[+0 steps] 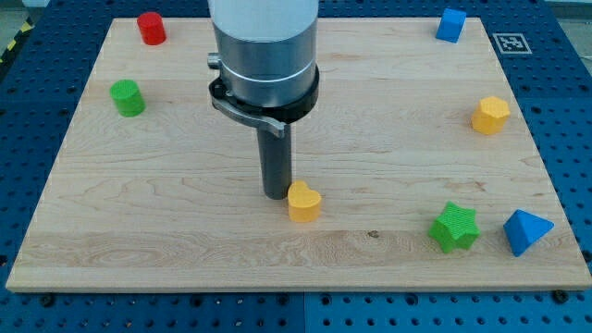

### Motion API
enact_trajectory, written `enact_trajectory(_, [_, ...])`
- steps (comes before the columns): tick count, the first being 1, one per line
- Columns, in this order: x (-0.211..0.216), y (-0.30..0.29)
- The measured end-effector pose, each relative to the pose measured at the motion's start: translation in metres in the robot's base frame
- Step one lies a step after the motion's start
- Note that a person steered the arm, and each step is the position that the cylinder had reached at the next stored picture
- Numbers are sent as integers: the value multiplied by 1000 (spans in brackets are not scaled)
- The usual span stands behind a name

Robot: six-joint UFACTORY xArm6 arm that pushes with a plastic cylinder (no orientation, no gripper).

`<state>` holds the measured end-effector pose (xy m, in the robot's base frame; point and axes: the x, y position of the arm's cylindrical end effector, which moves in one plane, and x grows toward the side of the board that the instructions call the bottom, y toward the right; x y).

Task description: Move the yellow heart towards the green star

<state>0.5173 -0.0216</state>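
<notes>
Touching the yellow heart [303, 202] from its left, my tip [277, 192] rests on the bench [185, 240].
Seven blocks: two yellow, two green, two blue, one red. No pincer here, only the rod, holding nothing. Heart sits near the middle front; green star [454, 228] lies well apart to its right, just beside a blue pyramid [524, 230].

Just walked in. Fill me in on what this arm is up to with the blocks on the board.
The arm is pushing the yellow heart with my tip, which sits against the heart's left side in the view. The goal is the green star, which lies well off toward the view's right and slightly lower, beside the blue pyramid. The heart and the star are clearly apart, so the push is not yet done. The other blocks sit near the board's edges.
</notes>
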Motion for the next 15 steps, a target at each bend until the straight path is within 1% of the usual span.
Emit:
enact_trajectory(1, [1,18])
enact_trajectory(2, [10,19])
enact_trajectory(3, [20,7])
enact_trajectory(5, [27,7])
enact_trajectory(6, [32,16])
enact_trajectory(7, [31,27])
enact_trajectory(9, [8,71])
enact_trajectory(10, [6,83])
enact_trajectory(12, [6,64])
enact_trajectory(15, [7,66])
